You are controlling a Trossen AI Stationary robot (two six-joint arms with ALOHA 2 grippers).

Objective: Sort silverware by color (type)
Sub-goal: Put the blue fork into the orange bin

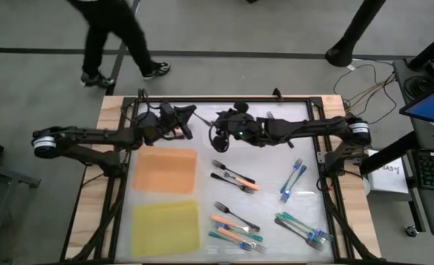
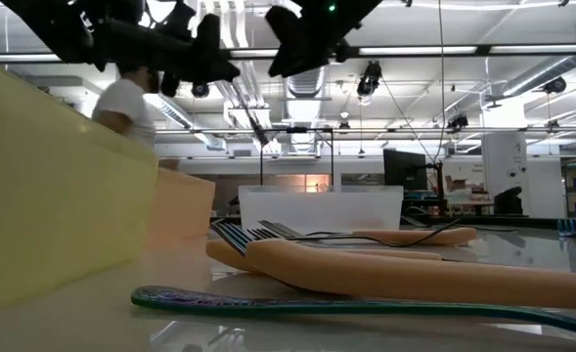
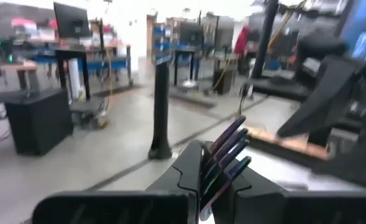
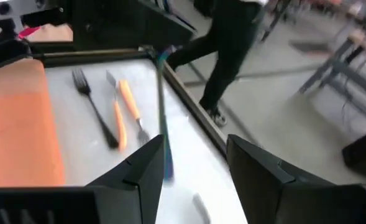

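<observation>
At the table's far edge, the left gripper (image 1: pixel 189 120) pinches a dark fork (image 3: pixel 226 152), the right gripper (image 1: pixel 220 126) spread. Both mats (image 1: pixel 165 171) bare; forks (image 1: pixel 235 177) unsorted.

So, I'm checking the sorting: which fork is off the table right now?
The fork clamped in the left gripper, raised above the table; the right gripper beside it stands open. All other forks lie flat.

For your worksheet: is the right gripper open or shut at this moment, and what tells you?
Open. In the right wrist view the right gripper has its two dark fingers standing well apart, with a piece of silverware on the table showing between them.
</observation>
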